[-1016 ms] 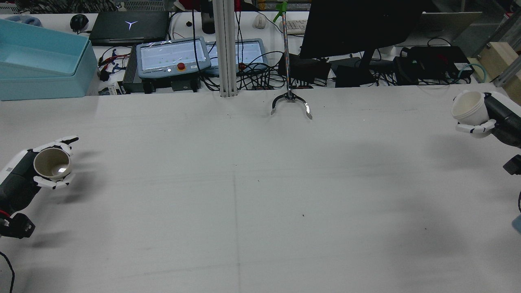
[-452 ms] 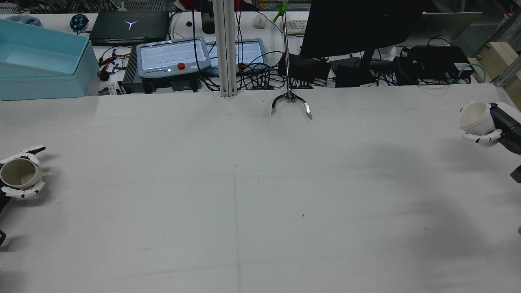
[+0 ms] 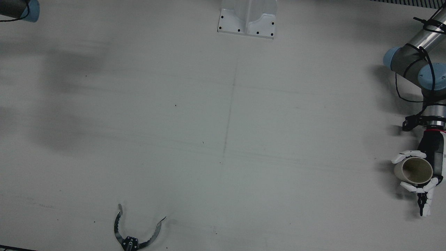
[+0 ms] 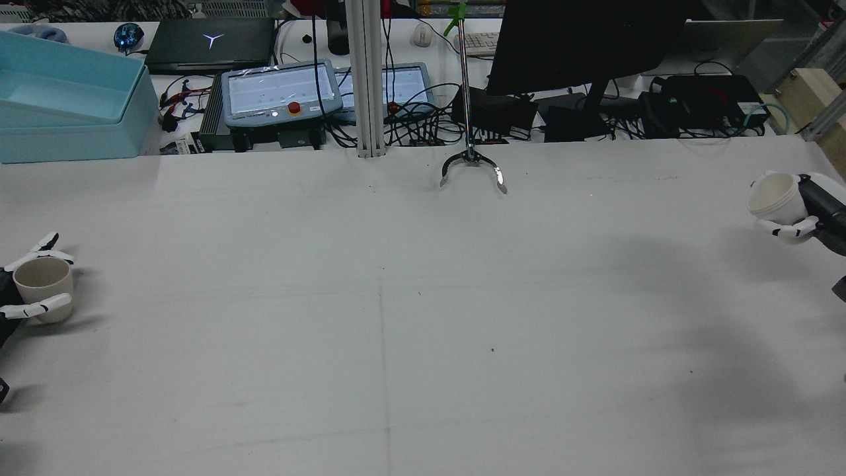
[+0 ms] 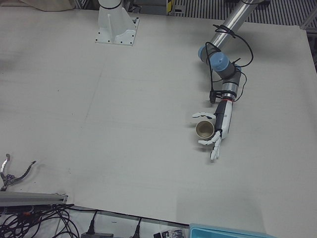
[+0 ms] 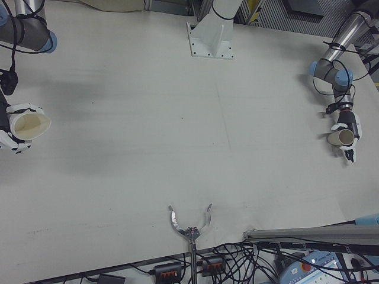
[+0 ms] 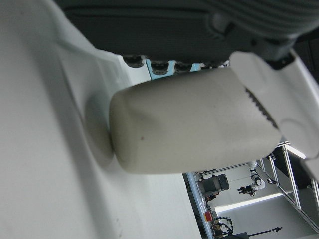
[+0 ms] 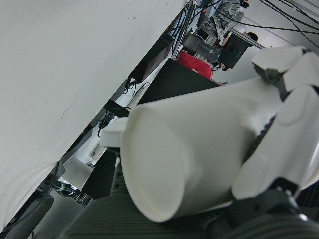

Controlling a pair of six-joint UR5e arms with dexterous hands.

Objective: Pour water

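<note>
Left hand (image 4: 20, 291): sitting at the left edge of the worktop (image 4: 396, 317), with the fingers (image 4: 46, 305) wrapping either side of the beige cup (image 4: 43, 279).
Beige cup: standing upright with its base on the worktop, mouth up; in the left hand view its base is meeting the surface.
Change at the left: a second ago this cup was being held further in from the edge, its mouth tipped toward the rear camera; it is now sitting level and closer to the left edge, and the wrist has slid almost out of the rear view.
Right hand (image 4: 803, 211): hanging over the right edge of the worktop, fingers (image 4: 786, 229) curling round the white cup (image 4: 773, 195).
White cup: being held clear of the worktop, tilted with its mouth facing inward toward the centre; the right-front view shows it nearly on its side.
Change at the right: the hand and its cup are sitting lower and further toward the right edge than a second ago, and the shift over the last half second is slight.
Grabber tool (image 4: 472, 165): lying at the far edge of the worktop, claws spread, in the same place as before.
</note>
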